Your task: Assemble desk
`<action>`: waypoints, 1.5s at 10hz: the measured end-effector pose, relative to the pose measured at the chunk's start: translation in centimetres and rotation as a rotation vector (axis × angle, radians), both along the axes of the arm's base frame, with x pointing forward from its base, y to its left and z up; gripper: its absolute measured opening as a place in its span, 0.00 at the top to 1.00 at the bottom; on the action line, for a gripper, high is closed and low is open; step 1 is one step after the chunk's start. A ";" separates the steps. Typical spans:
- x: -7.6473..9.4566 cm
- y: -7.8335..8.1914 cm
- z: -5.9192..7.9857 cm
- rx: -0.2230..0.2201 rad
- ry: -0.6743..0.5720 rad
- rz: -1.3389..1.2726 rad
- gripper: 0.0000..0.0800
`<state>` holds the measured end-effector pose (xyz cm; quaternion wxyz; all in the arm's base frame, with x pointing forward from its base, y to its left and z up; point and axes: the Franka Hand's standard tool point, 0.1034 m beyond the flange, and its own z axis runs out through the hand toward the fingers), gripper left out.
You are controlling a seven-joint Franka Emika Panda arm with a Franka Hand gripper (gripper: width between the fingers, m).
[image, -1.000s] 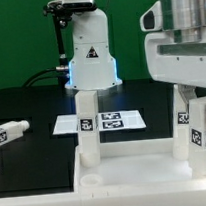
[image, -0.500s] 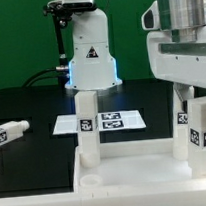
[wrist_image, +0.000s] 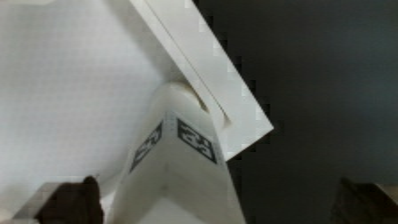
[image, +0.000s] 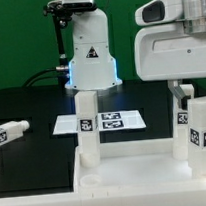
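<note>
Three legs (image: 87, 127) (image: 203, 133) are standing upright in the tabletop (image: 137, 179), long axes vertical. A fourth leg (image: 10, 131) is lying flat at the exterior view's left. The gripper (wrist_image: 214, 205) is hovering spread over a leg, gripping nothing.

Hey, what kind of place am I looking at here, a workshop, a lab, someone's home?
Most likely a robotics lab test bench. A robot arm base stands on a black table before a green backdrop, a marker board with printed tags lies flat, and the white desk legs carry tags too.
</note>
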<state>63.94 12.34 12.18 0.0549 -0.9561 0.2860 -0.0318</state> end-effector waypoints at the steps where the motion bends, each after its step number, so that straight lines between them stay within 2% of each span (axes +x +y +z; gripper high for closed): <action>1: 0.0 -0.1 0.0 -0.020 -0.009 0.110 0.19; 2: 0.0 -0.1 0.0 -0.067 -0.023 0.320 0.19; 4: 0.1 -1.1 -0.3 -0.102 -0.035 0.654 0.19; 6: 0.1 -1.3 -0.5 -0.118 -0.033 0.708 0.19; 8: 0.1 -1.4 -0.5 -0.114 -0.029 0.653 0.52; 9: 0.1 -1.4 -0.5 -0.108 -0.026 0.591 0.52; 10: 0.1 -1.4 -0.5 -0.096 -0.018 0.466 0.64; 13: 0.0 -1.3 -0.5 -0.080 0.000 0.087 0.64; 14: 0.0 -1.3 -0.5 -0.068 0.010 -0.067 0.64; 15: 0.0 -1.4 -0.7 -0.038 0.020 -0.328 0.64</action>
